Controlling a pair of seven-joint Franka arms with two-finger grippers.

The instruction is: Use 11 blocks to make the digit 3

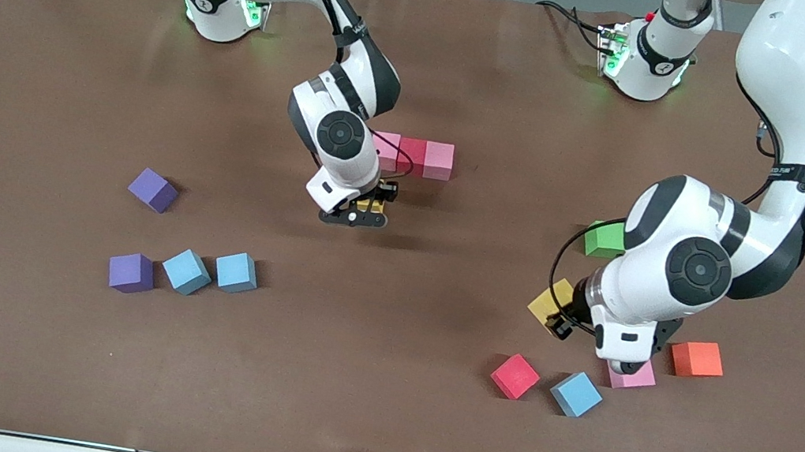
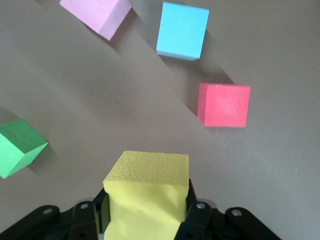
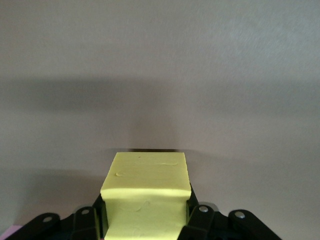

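In the front view we see the pink block [image 1: 633, 376] near the orange cube [image 1: 697, 358] only in part, because the left arm's wrist covers its upper side, and the same arm hides part of the green block [image 1: 602, 240] and the yellow block [image 1: 551, 302] by its gripper. The right arm's wrist covers one end of the pink-red-pink row [image 1: 419, 157], and the yellow block in the right gripper [image 1: 366, 214] is almost wholly hidden there. In the left wrist view, the green block [image 2: 17, 146] and the pink block [image 2: 97, 15] are cut off by the picture's edge.
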